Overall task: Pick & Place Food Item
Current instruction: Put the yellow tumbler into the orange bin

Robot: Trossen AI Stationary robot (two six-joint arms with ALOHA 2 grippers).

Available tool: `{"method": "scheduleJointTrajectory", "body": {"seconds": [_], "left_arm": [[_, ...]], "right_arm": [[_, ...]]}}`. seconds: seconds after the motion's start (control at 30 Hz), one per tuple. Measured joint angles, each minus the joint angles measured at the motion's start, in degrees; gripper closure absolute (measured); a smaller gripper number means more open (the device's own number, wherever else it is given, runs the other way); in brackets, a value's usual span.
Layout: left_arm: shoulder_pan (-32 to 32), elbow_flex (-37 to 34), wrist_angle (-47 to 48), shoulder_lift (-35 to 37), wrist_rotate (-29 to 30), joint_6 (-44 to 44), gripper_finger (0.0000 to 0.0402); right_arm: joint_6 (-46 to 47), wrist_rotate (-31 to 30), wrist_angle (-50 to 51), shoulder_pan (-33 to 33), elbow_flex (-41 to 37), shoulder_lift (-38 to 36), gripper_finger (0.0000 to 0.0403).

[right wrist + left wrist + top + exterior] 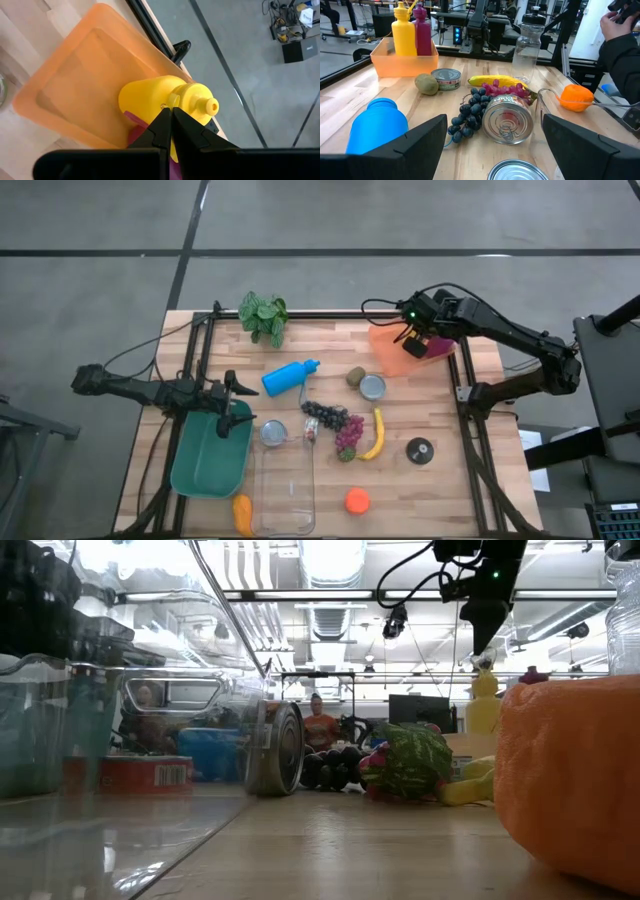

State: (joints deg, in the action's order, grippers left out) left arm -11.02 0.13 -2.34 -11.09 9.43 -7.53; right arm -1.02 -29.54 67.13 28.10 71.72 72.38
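Above translucent orange bin (65, 85), glossy yellow plastic bottle (155, 97), conical nozzle.

Both arms are dark, near-black, built of slender jointed links, with loose black cables looping off the right arm near its wrist, where a small green indicator light shows. The left gripper (492, 145) has two broad, flat, matte black fingers (415, 137) with angled edges. The right gripper (170, 125) has black fingers tapering to narrow tips.
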Motion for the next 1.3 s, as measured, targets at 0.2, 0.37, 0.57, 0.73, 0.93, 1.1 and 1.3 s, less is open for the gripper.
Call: {"method": "scheduleJointTrajectory", "body": {"seconds": [0.2, 0.37, 0.57, 0.73, 0.93, 1.1, 1.3], "left_arm": [[0.0, 0.0, 0.0, 0.0, 0.0, 0.0, 0.0066], [0.0, 0.0, 0.0, 0.0, 0.0, 0.0, 0.0066], [0.0, 0.0, 0.0, 0.0, 0.0, 0.0, 0.0066], [0.0, 0.0, 0.0, 0.0, 0.0, 0.0, 0.0066], [0.0, 0.0, 0.0, 0.0, 0.0, 0.0, 0.0066], [0.0, 0.0, 0.0, 0.0, 0.0, 0.0, 0.0066], [0.0, 0.0, 0.0, 0.0, 0.0, 0.0, 0.0066]], "right_arm": [[0.0, 0.0, -0.1, 0.0, -0.1, 0.0, 0.0392], [0.0, 0.0, -0.1, 0.0, -0.3, 0.0, 0.0392], [0.0, 0.0, -0.1, 0.0, -0.3, 0.0, 0.0392], [0.0, 0.0, -0.1, 0.0, -0.3, 0.0, 0.0392], [0.2, 0.0, -0.2, 0.0, -0.3, 0.0, 0.0392], [2.4, 0.0, -0.5, 0.0, -0.3, 0.0, 0.0392], [2.5, 0.0, -0.5, 0.0, -0.3, 0.0, 0.0392]]}}
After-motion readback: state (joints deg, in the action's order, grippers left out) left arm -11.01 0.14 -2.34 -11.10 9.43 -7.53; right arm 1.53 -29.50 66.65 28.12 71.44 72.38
